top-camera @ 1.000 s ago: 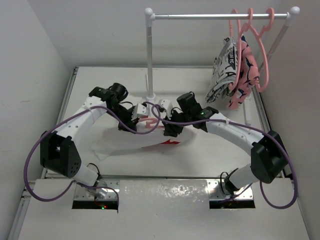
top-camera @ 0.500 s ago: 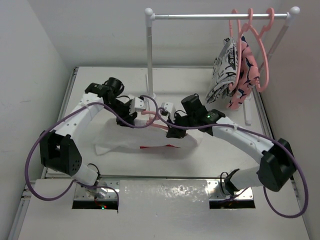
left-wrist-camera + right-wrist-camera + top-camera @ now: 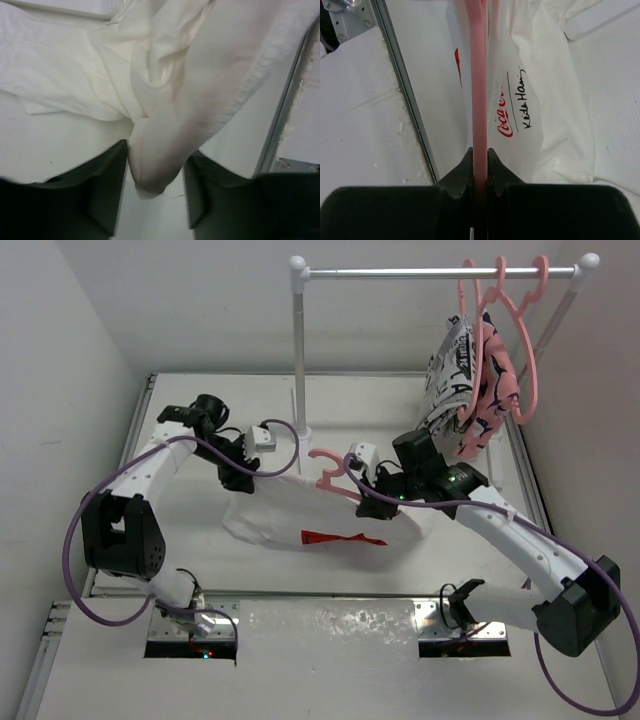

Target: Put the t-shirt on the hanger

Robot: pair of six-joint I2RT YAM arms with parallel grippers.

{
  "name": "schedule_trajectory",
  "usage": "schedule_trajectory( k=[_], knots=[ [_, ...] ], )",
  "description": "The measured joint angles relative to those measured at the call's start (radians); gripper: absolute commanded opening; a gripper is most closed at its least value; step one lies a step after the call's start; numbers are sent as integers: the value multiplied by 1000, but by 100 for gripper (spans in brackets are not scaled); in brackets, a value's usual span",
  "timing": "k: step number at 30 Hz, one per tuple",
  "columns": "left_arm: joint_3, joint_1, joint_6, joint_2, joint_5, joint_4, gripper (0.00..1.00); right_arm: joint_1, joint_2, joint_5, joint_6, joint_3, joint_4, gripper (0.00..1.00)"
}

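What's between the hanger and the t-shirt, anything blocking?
Nothing visible. The hanger, clamped in the right gripper, lies right against the t-shirt. Shirt cloth hangs between the left gripper's parted jaws.

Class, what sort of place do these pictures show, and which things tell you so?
Probably a robotics lab cell for clothes handling: white walls closing in a table, two robot arms bolted at its near edge, and a clothes rail bearing pink hangers and patterned garments.
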Motion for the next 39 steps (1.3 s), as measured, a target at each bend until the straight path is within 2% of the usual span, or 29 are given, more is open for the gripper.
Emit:
schedule_trajectory(
  k=[1,2,3,16,17,18,19,21,23,25,26,27,28,32,33,34,35,37,38,39],
  knots=[
    [-15,2,-20,-5,-2,32,18,0,0,0,-1,6,-10,0],
    [-42,5,-40,-14,-5,53,6,0,0,0,-2,13,-19,0],
    [-62,7,-47,-21,-9,78,0,0,0,2,-2,19,-28,0],
    [-85,38,-68,1,73,135,1,-19,-12,62,-35,76,-122,0],
    [-73,45,-69,11,85,129,8,-19,-16,64,-35,78,-125,0],
    [-60,51,-70,21,95,119,24,-19,-21,67,-35,81,-128,0],
    [-43,56,-69,31,100,107,29,-19,-27,68,-35,83,-129,0],
    [-18,78,-65,50,77,104,35,-21,-51,68,-34,88,-154,0],
    [-11,105,-69,68,90,98,35,-24,-77,67,-31,95,-177,0],
    [-11,126,-84,77,111,96,26,-25,-87,67,-28,107,-191,0],
    [-13,128,-94,77,122,100,10,-26,-88,66,-27,113,-196,0],
    [-17,128,-101,76,137,107,3,-26,-88,66,-27,118,-198,0],
    [-23,128,-117,76,147,116,0,-26,-88,66,-27,122,-201,0],
    [-63,127,-162,76,173,155,0,-26,-86,68,-27,137,-225,0],
    [-68,127,-167,76,181,156,4,-26,-85,68,-27,141,-233,0],
    [-71,127,-169,76,190,156,13,-26,-84,68,-27,146,-239,0],
    [-71,127,-163,76,199,154,27,-26,-82,68,-27,151,-243,0],
    [-71,127,-131,76,217,127,36,-26,-82,68,-27,157,-245,0],
    [-71,127,-106,76,225,103,49,-26,-82,69,-27,160,-246,0],
    [-71,127,-83,76,232,82,57,-26,-82,69,-27,161,-246,0]
  ],
)
